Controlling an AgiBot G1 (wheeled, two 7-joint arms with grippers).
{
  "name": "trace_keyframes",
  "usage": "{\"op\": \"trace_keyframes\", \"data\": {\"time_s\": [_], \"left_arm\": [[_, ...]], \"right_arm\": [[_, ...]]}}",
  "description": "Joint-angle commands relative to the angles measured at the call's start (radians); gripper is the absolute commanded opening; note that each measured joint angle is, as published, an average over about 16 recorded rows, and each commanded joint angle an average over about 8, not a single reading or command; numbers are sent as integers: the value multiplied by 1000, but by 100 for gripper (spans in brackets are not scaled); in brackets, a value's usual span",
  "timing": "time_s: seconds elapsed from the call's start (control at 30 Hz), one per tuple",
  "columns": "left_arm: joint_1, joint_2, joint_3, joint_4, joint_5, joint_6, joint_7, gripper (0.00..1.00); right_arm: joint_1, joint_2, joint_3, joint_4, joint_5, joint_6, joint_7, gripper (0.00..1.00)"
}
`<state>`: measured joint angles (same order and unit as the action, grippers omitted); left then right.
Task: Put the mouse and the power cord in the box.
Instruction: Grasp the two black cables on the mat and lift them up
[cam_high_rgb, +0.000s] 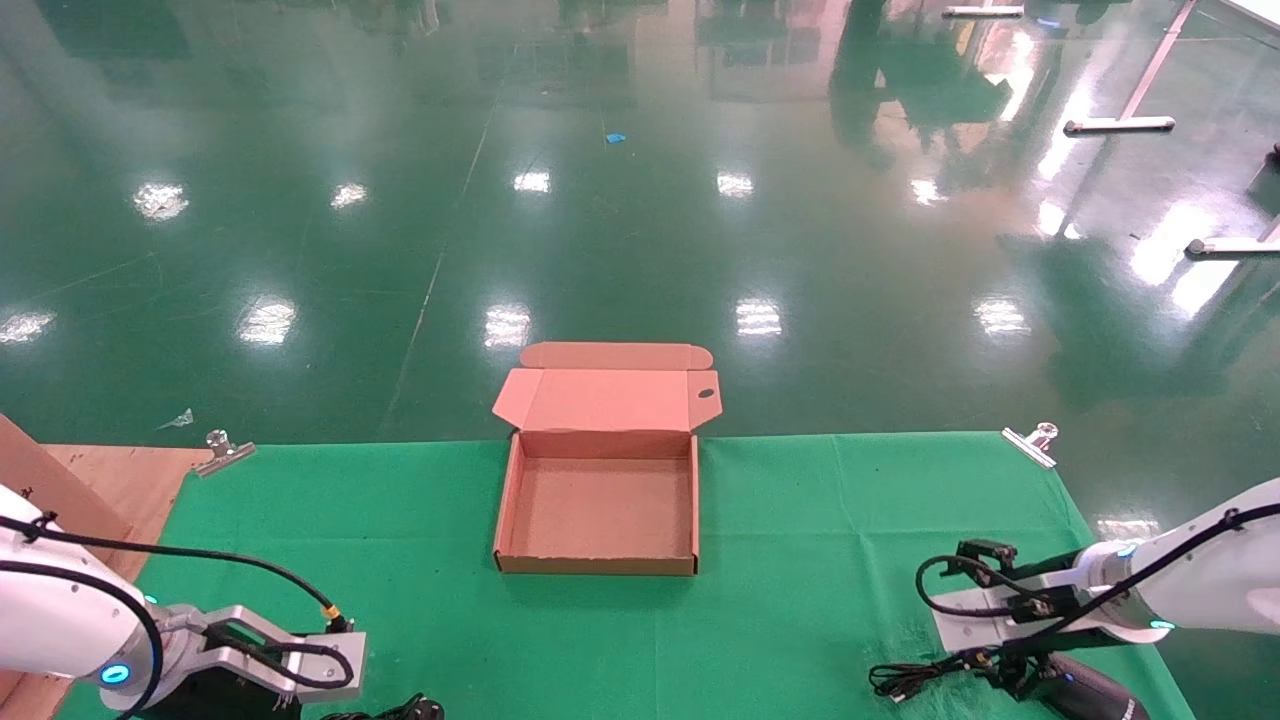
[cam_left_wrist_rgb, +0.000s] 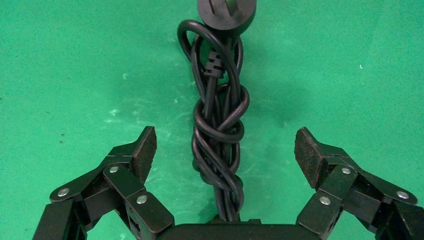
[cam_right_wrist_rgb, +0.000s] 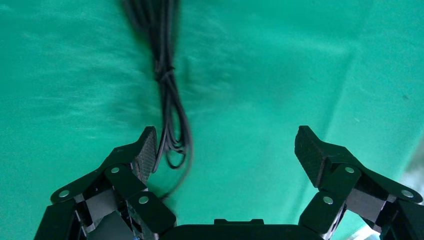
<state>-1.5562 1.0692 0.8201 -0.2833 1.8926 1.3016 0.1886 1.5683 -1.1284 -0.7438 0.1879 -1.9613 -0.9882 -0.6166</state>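
The box (cam_high_rgb: 520, 500) lies open in the middle of the green cloth, its lid folded back at the far side and nothing inside it. The power cord (cam_left_wrist_rgb: 218, 130) is a twisted black bundle with its round plug (cam_left_wrist_rgb: 226, 12) at the far end. My left gripper (cam_left_wrist_rgb: 225, 145) hangs open straddling it, with a pad on each side and clear of it. At the near right, the mouse (cam_high_rgb: 1095, 695) shows as a black rounded body beside my right gripper (cam_right_wrist_rgb: 225, 145). That gripper is open, with the thin mouse cable (cam_right_wrist_rgb: 170, 125) next to one pad.
Metal clips (cam_high_rgb: 222, 450) (cam_high_rgb: 1033, 442) hold the cloth at the table's far corners. A wooden board (cam_high_rgb: 100, 480) shows at the far left. Beyond the far edge is shiny green floor. The cloth's right edge runs close to the right arm.
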Motion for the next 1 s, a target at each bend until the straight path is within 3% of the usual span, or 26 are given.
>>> {"op": "trace_keyframes", "data": {"time_s": [0.03,0.2,0.47,0.53,0.6,0.77,0.87,1.0], "left_arm": [[-3,12,2,35,4,-10,18,100],[-16,26,0,97,1,-29,52,100],[-25,39,-9,171,-12,-50,89,100],[-26,41,-12,185,-16,-52,96,90],[-28,41,-15,197,-20,-54,102,71],[-34,40,-21,220,-29,-57,119,11],[-37,37,-24,231,-33,-59,127,0],[-41,36,-24,243,-32,-62,134,0]], "right_arm": [[-1,-14,3,-33,-1,54,-14,100],[5,-27,12,-81,13,77,-40,100],[15,-25,26,-128,35,50,-79,100],[16,-23,28,-136,38,46,-87,97],[16,-23,30,-142,41,44,-94,82],[19,-24,32,-154,44,45,-107,19],[21,-26,33,-158,45,44,-114,0],[21,-30,34,-164,48,41,-121,0]]}}
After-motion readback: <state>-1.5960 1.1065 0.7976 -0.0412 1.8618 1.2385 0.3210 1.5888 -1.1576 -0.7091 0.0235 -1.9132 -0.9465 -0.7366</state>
